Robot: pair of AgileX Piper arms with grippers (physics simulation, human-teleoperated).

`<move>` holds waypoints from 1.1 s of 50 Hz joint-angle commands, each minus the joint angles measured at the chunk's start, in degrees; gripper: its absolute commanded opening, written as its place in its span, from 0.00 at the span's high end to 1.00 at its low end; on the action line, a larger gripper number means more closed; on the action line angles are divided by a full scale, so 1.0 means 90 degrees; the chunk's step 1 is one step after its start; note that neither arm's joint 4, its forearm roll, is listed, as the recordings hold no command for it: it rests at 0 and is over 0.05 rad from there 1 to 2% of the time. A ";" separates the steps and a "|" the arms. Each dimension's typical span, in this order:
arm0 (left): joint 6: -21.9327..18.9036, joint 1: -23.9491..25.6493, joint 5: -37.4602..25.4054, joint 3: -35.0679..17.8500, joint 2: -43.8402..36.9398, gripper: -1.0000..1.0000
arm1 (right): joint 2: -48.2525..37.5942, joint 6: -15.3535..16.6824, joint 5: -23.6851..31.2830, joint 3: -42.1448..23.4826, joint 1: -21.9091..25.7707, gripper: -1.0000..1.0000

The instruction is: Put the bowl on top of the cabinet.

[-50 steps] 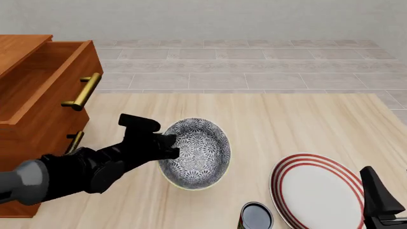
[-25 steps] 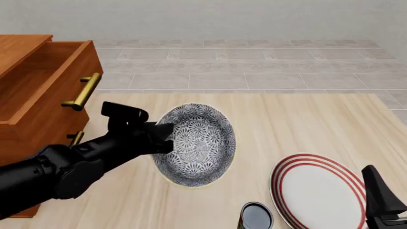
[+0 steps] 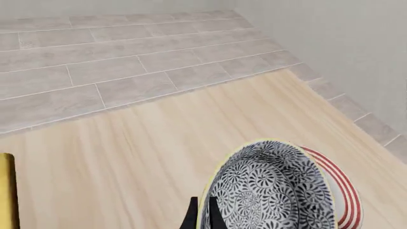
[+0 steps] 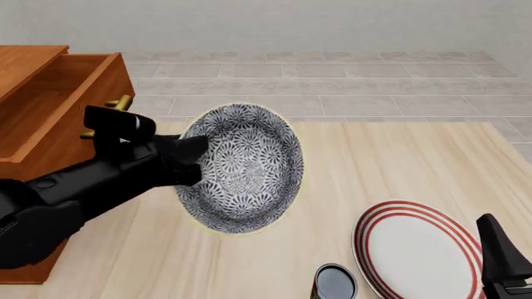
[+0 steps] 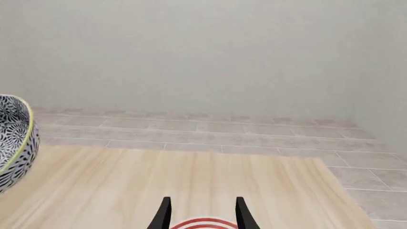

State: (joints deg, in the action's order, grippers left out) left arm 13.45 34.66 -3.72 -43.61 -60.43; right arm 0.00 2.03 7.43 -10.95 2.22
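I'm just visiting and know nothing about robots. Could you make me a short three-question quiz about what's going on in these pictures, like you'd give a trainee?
1. True or false: the bowl is resting flat on the table.
2. Which gripper holds the bowl? A) left gripper B) right gripper C) both
3. Fill in: the flat dish below the right gripper is a white plate with ____ rings.

Key:
1. False. It is lifted and tilted, its inside facing the front camera.
2. A. The left gripper grips its rim; the right gripper is open and holds nothing.
3. Red. A small dark can stands beside it, and the cabinet sits on the left.
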 commanded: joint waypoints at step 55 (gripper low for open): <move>-0.0055 -0.0657 -0.1843 -0.1605 0.2014 1.00 | 0.0000 0.0010 -0.0079 0.0123 0.0033 0.00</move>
State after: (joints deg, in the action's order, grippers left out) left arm 12.17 29.77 -18.52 -55.31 -44.00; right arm 0.00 2.15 6.68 -9.77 2.44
